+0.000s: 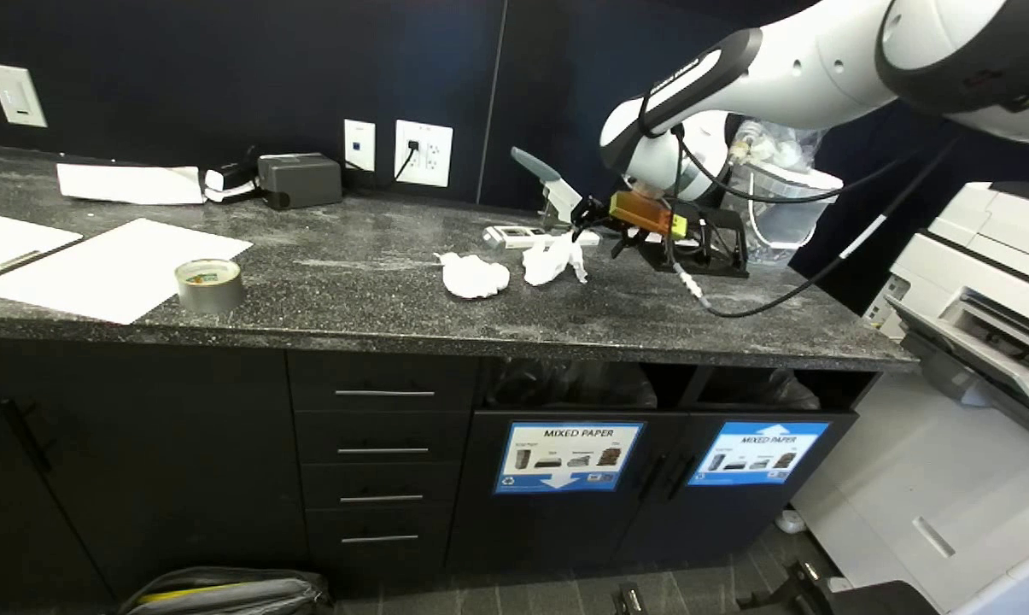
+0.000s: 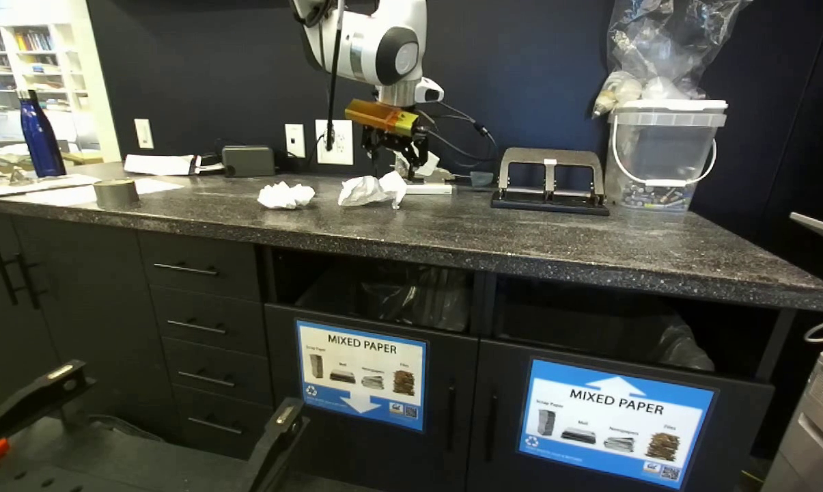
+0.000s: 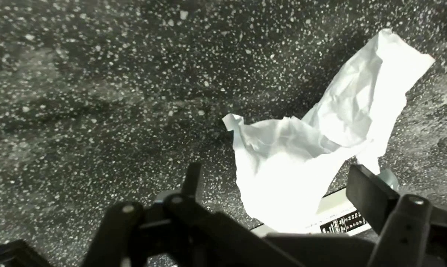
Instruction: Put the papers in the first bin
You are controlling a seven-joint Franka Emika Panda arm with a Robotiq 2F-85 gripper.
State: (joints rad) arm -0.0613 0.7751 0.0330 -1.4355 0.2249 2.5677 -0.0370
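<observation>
Two crumpled white papers lie on the dark speckled counter in both exterior views: the left paper (image 1: 473,276) is a rounded wad, the right paper (image 1: 554,259) a looser, longer one. Above the right paper, my gripper (image 2: 392,171) points down with its jaws wide apart. In the wrist view that same paper (image 3: 282,185) shows between the spread fingers (image 3: 370,196), with a gap on each side and nothing gripped. Below the counter are two bin slots, a left slot (image 2: 411,297) and a right slot (image 2: 589,321), each with a blue-and-white sign; which is the first bin I cannot tell.
Close behind the right paper are a flat white box (image 1: 514,237) and a stapler-like thing (image 1: 557,188). A black hole punch (image 2: 551,181) and a clear bucket (image 2: 664,150) stand further right. A tape roll (image 1: 210,286) and flat sheets (image 1: 130,265) lie left. The dark wall runs behind.
</observation>
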